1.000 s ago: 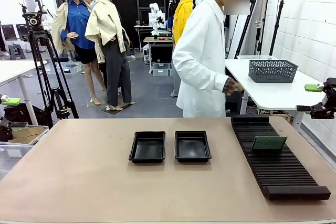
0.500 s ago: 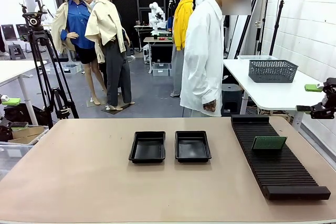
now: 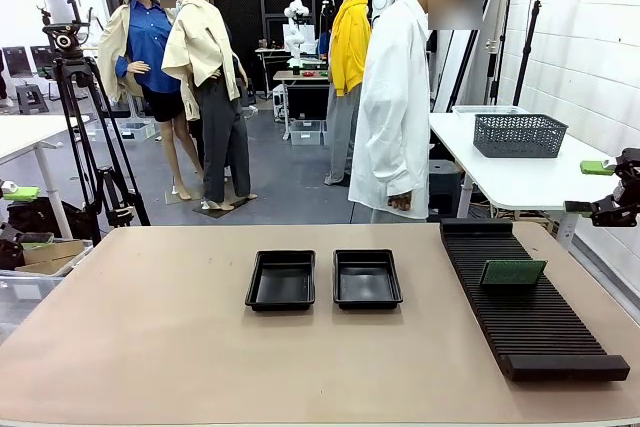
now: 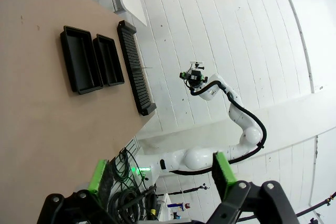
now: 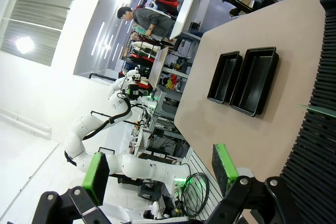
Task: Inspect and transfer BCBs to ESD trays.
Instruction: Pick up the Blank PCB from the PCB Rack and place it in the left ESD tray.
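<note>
At the far left, past the counter's edge, the left fingers [image 4: 98, 176] stand spread, pinching nothing. Near the middle of the counter [image 3: 150, 347] the left tray [image 3: 281, 280] and the right tray [image 3: 367, 278] lie side by side, just apart. Behind them a person [image 3: 395, 97] in a white coat stands at the far edge, one hand [image 3: 400, 203] hanging. To the right lies a ribbed rack [image 3: 535, 322]. One BCB [image 3: 512, 272] seems to stand on edge in its slots, well apart from the trays. At the far right the right fingers [image 5: 223, 167] are spread, holding nothing.
</note>
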Tool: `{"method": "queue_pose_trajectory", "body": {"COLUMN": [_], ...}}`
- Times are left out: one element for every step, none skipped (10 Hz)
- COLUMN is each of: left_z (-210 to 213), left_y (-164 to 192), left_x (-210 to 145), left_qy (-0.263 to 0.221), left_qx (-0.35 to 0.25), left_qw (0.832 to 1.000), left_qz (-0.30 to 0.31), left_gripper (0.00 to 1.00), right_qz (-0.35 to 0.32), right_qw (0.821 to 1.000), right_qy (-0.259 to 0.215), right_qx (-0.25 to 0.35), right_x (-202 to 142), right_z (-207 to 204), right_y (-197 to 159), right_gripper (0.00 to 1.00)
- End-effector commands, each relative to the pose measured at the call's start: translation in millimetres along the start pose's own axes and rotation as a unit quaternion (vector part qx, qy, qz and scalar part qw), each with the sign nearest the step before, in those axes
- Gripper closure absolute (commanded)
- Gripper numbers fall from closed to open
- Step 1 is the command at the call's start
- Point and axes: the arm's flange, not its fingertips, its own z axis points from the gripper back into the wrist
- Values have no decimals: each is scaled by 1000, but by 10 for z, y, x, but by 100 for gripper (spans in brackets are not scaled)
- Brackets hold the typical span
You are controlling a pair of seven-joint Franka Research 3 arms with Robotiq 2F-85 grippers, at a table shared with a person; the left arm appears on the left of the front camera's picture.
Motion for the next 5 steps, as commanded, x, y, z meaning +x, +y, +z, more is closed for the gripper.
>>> {"method": "queue_pose_trajectory", "body": {"left_z": [1, 1, 1, 1, 1], "left_y": [-5, -5, -5, -5, -5], "left_x": [-2, -2, -2, -2, -2], "left_qy": [-1, -1, -1, -1, -1], "left_qx": [1, 1, 1, 1, 1], "left_qw": [1000, 1000, 1000, 1000, 1000], "left_qz": [1, 1, 1, 1, 1], "left_gripper": [0, 0, 0, 0, 0], "right_qz": [3, 3, 3, 3, 3], "right_qw": [1000, 1000, 1000, 1000, 1000], "right_qy": [-3, -3, -3, -3, -3], "right_qx": [-4, -4, -4, -4, -4], "right_x": [-16, -16, -16, -16, -16], "right_z": [3, 3, 3, 3, 3], "right_y": [5, 5, 5, 5, 5], "right_gripper": [0, 0, 0, 0, 0]}}
